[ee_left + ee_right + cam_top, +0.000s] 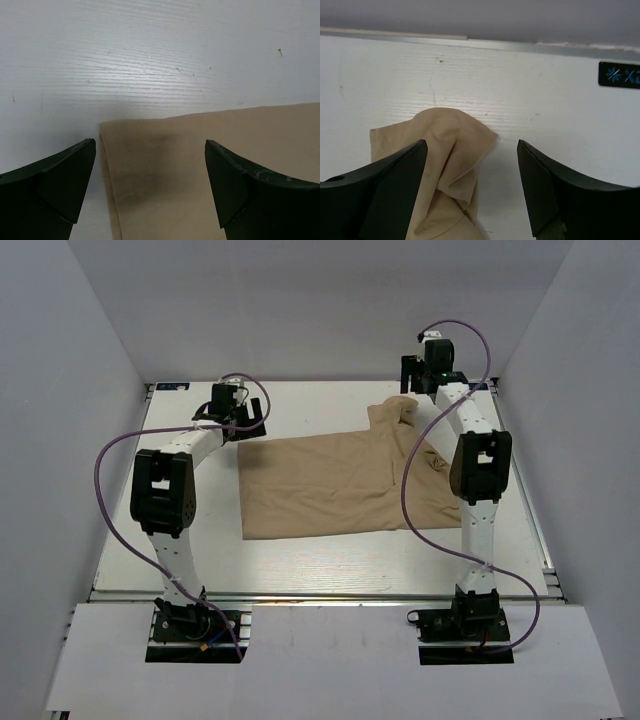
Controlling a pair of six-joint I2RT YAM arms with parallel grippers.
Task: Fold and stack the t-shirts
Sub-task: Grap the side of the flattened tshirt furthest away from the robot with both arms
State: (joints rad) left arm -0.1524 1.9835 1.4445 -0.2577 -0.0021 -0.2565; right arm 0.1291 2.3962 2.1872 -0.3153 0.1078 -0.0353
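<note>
Plain tan soft-fabric t-shirt point(330, 485) flat mid white bench point(170, 560), looks partly folded, far-right sleeve bunched. Left tool point(150, 144) jaws apart over far-left corner. Right tool point(472, 142) jaws apart over bunched sleeve. Nothing gripped. More folds left, no stack yet.

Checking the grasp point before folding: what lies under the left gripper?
A corner of the t-shirt, flat on the white table, sits below the open left gripper. Whether anything lies beneath the fabric cannot be seen.
</note>
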